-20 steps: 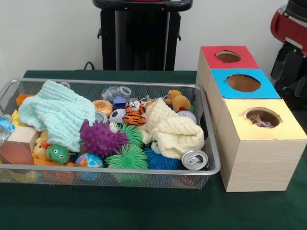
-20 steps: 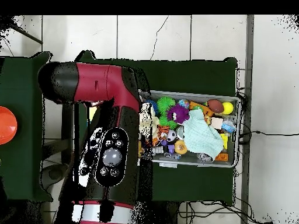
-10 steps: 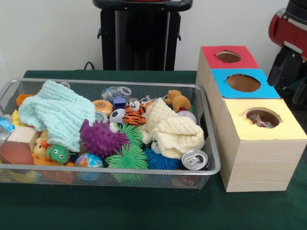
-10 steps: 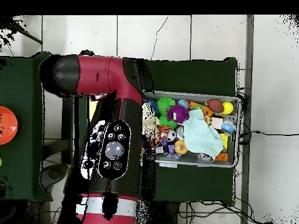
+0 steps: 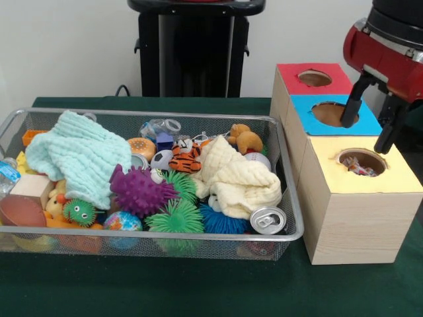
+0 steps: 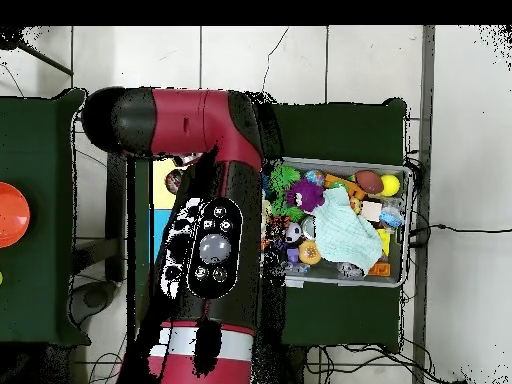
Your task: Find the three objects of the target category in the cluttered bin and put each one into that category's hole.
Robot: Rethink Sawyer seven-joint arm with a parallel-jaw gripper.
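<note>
My gripper (image 5: 363, 137) hangs open and empty above the boxes, its two black fingers (image 5: 351, 105) spread over the seam between the blue and yellow tops. The hole (image 5: 362, 160) in the yellow-topped box lies just below it, and a bit of multicoloured fabric (image 5: 357, 168) shows inside. The wire mesh bin (image 5: 152, 232) stands to the left, full of toys; no patchwork bundle shows among them. In the overhead view the red arm (image 6: 215, 200) covers the gripper and most of the boxes; the bin's rim (image 6: 340, 283) shows to its right.
In the bin lie a mint cloth (image 5: 79, 155), a cream cloth (image 5: 238, 178), a purple spiky ball (image 5: 139, 191), green spiky balls (image 5: 177, 218) and a can (image 5: 268, 219). The blue-topped box (image 5: 370, 124) and the red-topped box (image 5: 314, 89) stand behind the yellow one.
The arm has swung in from the right edge, and the gripper now hangs over the blue and yellow box tops. Nothing in the bin has moved.
</note>
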